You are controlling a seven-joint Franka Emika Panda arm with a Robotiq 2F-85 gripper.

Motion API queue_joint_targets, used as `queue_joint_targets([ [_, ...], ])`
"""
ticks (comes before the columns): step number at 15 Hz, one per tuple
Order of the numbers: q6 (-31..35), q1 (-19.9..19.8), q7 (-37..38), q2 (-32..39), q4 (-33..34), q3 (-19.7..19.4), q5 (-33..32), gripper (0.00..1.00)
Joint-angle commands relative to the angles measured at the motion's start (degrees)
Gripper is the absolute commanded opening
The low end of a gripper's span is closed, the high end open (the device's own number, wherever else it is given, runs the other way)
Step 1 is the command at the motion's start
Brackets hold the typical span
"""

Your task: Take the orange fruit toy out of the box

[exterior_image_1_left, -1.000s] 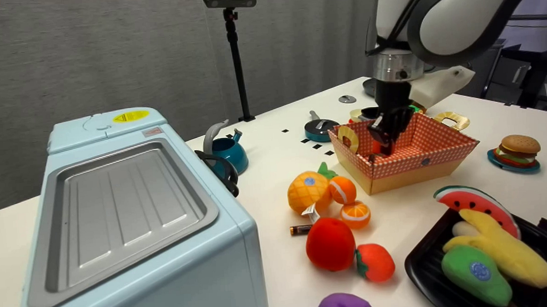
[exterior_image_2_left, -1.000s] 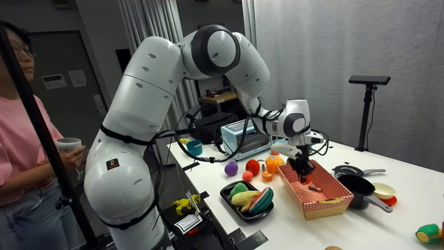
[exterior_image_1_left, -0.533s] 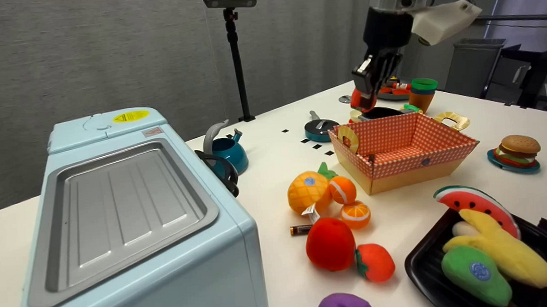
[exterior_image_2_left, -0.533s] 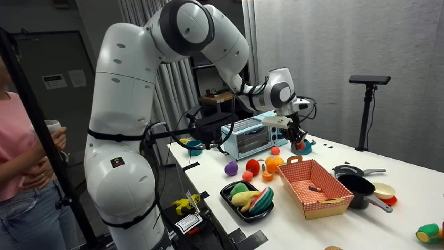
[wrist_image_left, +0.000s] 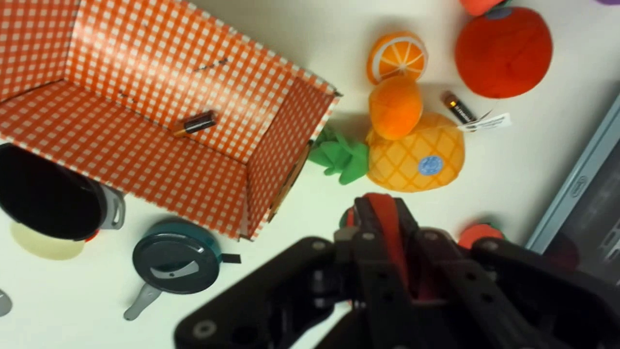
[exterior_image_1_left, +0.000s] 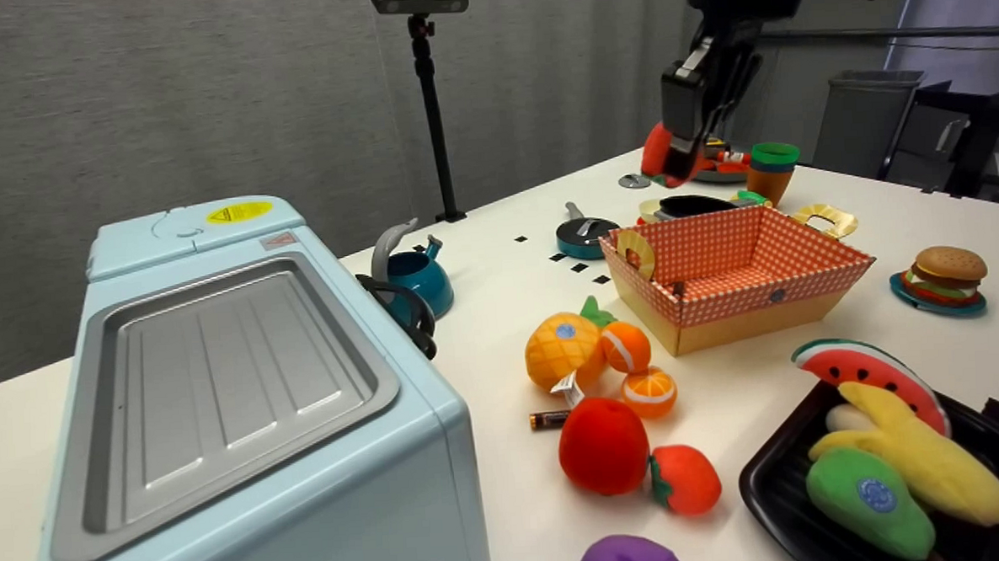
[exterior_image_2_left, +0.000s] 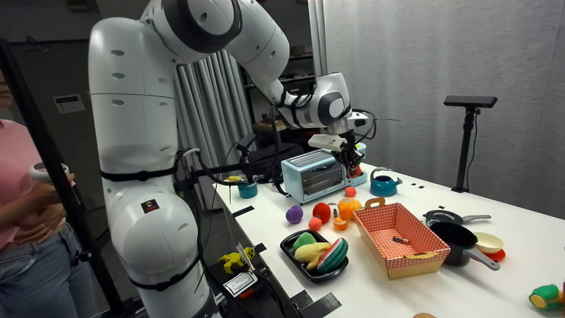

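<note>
The tool point(wrist_image_left: 383, 204) is narrow, pinched on the toy point(exterior_image_1_left: 656, 149); the wrist view shows red squeezed in the gap. Toy is out of the box point(exterior_image_1_left: 742, 331) and in the air, past the wall on the pineapple point(wrist_image_left: 414, 157) side. In an exterior view it lines up with the right end of the oven point(exterior_image_2_left: 318, 177), left and far of the box. Battery point(exterior_image_2_left: 400, 240) in the box: not the target, leave it.

Step looks like carry, then set down; lift-out seems done, release pending. Doing it well: hold the squeeze steady and move smoothly, as the toy looks soft and bulges past the grip, so a jerk might work it loose. Don't swing over the box; a slip there would undo the job. Clear the pineapple with height to spare. Good spot, my call: bare tabletop point(exterior_image_1_left: 485, 332) between kettle point(exterior_image_1_left: 419, 280) and pineapple. Lower until the toy touches, widen slowly, rise straight up. Dropping from height likely means a bounce or roll.
</note>
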Motion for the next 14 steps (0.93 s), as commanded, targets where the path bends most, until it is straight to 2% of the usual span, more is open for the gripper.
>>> queue_joint_targets([
  [1, -0.2, -1.2, -4.7, -3.8, -5.8, 2.8, 6.1, 0.03],
  [7, -2.5, -1.5, -6.0, -3.2, -8.7, 3.3, 10.1, 0.03],
  [8, -3.2, -1.5, -6.0, -3.1, -9.0, 3.2, 9.8, 0.36],
  [10, -4.2, -1.6, -5.7, -3.2, -9.3, 2.9, 9.1, 0.44],
  [14, -6.1, -2.0, -6.1, -2.8, -8.7, 2.7, 9.0, 0.75],
])
